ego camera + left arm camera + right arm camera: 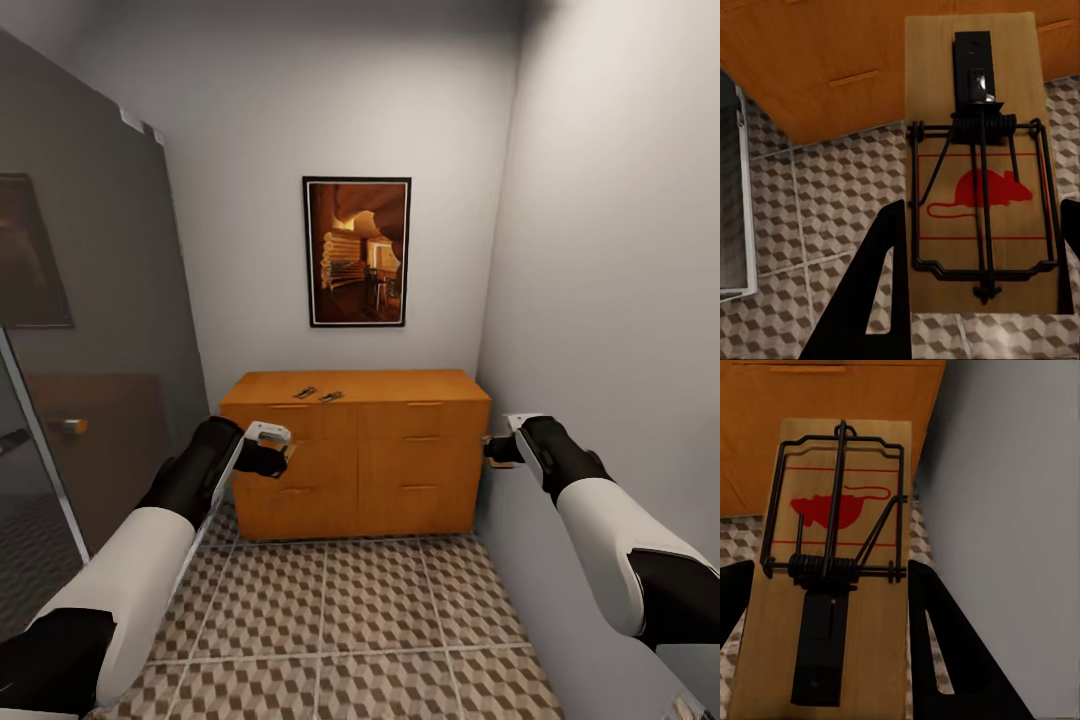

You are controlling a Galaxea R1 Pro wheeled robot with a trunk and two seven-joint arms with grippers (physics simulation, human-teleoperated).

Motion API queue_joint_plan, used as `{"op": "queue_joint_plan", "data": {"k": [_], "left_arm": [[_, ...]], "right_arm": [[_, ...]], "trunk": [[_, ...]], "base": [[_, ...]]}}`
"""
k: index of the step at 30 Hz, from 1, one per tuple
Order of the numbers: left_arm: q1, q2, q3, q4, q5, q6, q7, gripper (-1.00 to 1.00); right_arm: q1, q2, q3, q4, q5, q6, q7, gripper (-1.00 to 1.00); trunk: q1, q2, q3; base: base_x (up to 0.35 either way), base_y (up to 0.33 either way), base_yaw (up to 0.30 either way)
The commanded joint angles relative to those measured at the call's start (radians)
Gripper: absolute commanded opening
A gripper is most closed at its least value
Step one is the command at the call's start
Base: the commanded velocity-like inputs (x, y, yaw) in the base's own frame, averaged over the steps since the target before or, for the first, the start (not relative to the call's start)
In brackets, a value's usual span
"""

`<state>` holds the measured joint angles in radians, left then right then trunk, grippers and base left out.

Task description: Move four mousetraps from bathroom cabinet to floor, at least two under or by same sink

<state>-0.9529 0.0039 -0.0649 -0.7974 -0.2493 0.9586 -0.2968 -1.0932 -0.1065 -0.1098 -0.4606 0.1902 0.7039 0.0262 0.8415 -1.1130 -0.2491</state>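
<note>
Wooden mousetrap (979,172) clamped in left hand (975,300) | another mousetrap (832,570) in right hand (825,660)

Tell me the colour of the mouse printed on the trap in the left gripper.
Red, on the mousetrap board; clearest in the left wrist view.

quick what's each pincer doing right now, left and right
Left pincer: closed on a mousetrap.
Right pincer: closed on another mousetrap.
</note>
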Motion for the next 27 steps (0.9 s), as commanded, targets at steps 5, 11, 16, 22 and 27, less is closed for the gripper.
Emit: {"op": "queue_joint_plan", "data": {"k": [5,11,16,22,27], "left_arm": [[-0.001,0.002,-0.003,0.000,-0.011,0.002,-0.008,-1.00],[-0.001,0.002,-0.003,0.001,-0.011,0.001,-0.008,-1.00],[-0.001,0.002,-0.003,0.001,-0.011,0.000,-0.008,-1.00],[-0.001,0.003,-0.003,0.002,-0.011,0.000,-0.008,-1.00],[-0.001,0.004,-0.003,0.004,-0.011,0.000,-0.008,-1.00]], "right_arm": [[-0.001,0.001,-0.005,0.001,0.002,0.004,0.003,-1.00],[-0.001,0.001,-0.005,0.003,0.002,0.003,0.002,-1.00],[-0.001,0.001,-0.005,0.005,0.002,0.003,0.003,-1.00],[-0.001,0.002,-0.005,0.008,0.002,0.003,0.003,-1.00],[-0.001,0.002,-0.005,0.009,0.001,0.002,0.003,-1.00]], "trunk": [[-0.001,-0.001,-0.001],[-0.001,-0.001,-0.001],[-0.001,-0.001,-0.001],[-0.001,-0.001,-0.001],[-0.001,-0.001,-0.001]], "base": [[-0.335,0.000,0.269],[-0.270,0.000,0.269],[-0.057,0.000,0.270],[-0.008,0.000,0.271],[-0.001,0.000,0.271]]}}
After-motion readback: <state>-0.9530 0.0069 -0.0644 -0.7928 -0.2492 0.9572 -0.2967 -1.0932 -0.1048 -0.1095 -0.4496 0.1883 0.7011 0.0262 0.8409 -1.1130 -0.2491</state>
